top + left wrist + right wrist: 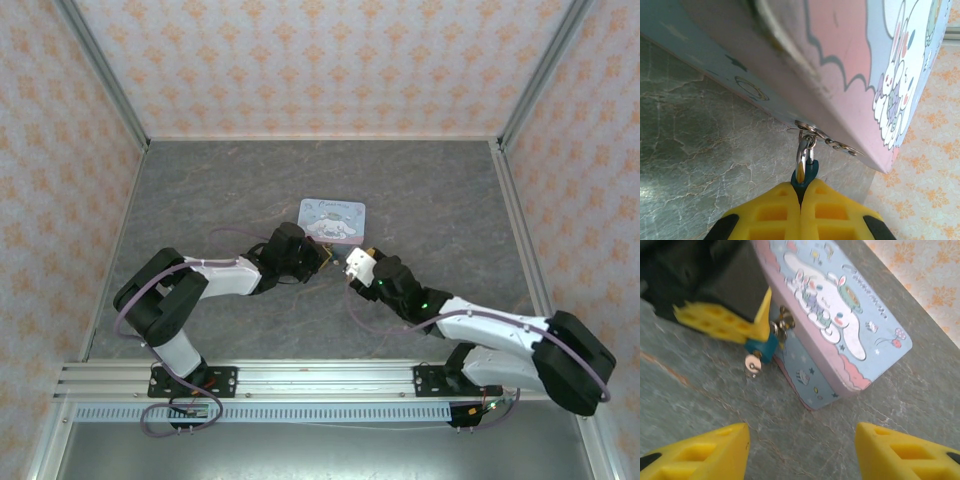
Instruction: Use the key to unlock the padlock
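The padlock, a very small dark teal-blue lock, is found at the front side wall of a pale blue tin with a cartoon dog printed on its lid. In the left wrist view the padlock's silver shackle is seen passing through the metal hasp at the tin's edge, so the lock hangs from the tin. The padlock body is pinched between the yellow fingers of the left gripper, which is clamped tight on it with only the lock's upper part showing above the pads. A small silver key, somewhat blurred, is noted just below the lock body; whether it is fully seated cannot be told. The right gripper is held near the lock, a short way apart from it, with its jaws set moderately wide and nothing between them. In the top view the left gripper and the right gripper are seen close together just in front of the tin. The tin rests on a grey marbled counter, which is enclosed by orange-patterned walls.
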